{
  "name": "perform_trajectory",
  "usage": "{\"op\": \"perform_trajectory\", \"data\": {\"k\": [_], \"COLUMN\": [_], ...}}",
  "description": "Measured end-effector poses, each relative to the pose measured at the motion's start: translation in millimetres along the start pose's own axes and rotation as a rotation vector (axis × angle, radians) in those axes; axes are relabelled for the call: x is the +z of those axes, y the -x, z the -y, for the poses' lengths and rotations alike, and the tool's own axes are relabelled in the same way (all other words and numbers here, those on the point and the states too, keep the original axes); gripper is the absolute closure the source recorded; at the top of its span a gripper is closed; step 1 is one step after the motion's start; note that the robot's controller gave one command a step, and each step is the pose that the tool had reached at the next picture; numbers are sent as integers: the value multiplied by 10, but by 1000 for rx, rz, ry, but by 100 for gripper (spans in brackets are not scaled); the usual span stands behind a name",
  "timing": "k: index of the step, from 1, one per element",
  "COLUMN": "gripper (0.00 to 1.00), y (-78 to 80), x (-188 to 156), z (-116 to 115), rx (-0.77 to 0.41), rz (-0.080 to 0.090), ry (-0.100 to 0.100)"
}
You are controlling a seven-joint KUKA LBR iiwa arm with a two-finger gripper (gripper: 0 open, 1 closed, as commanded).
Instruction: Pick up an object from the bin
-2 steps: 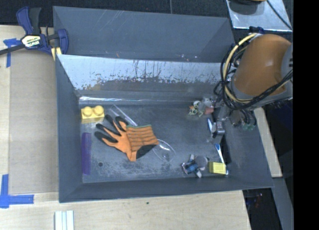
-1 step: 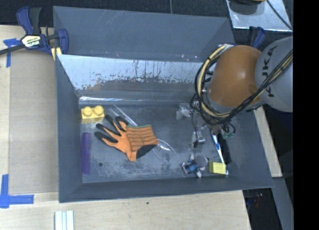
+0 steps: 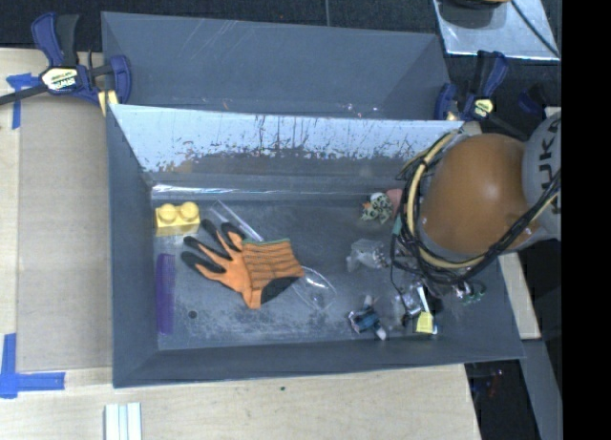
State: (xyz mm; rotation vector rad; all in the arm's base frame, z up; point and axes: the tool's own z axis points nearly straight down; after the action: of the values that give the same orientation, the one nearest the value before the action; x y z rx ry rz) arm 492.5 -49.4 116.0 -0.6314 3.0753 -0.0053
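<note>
The grey metal bin (image 3: 134, 266) holds a scatter of small things, and the orange knitted work glove with black fingertips (image 3: 250, 266) lying flat near the middle of the floor serves as the landmark. Its fingertips point toward the bin's left wall.

Up and to the left of the glove, close to its fingertips, sits a yellow plastic building block with two studs (image 3: 178, 217). Left of the glove and below the block, a purple plastic stick (image 3: 165, 292) lies along the left wall. Touching the glove's cuff on the right is the oval bowl of a clear plastic spoon (image 3: 318, 287), and a clear plastic scrap (image 3: 367, 255) lies further right. Well to the right of the glove and higher up, against the back wall, is a small green and pink lump (image 3: 378, 206).

The arm's rounded orange cover (image 3: 473, 201), wrapped in black and yellow cables (image 3: 413, 201), hangs over the bin's right side, far from the glove. Beneath it the pincer (image 3: 416, 312) is low in the near right corner. How wide the pincer stands cannot be told, since cables and housing crowd it. Just to its left, between it and the glove, lies a small dark blue and white object (image 3: 364, 321) on the floor, close beside the pincer; whether the two touch cannot be told.
</note>
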Motion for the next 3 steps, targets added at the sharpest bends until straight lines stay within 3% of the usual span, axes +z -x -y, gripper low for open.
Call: {"op": "perform_trajectory", "data": {"k": [1,2,3], "gripper": [0,0,100], "y": [-119,45,-116], "x": [69,246,447], "z": [546,50,488], "rx": [-258,-231,-713], "rz": [8,7,15], "ry": [0,0,-10]}}
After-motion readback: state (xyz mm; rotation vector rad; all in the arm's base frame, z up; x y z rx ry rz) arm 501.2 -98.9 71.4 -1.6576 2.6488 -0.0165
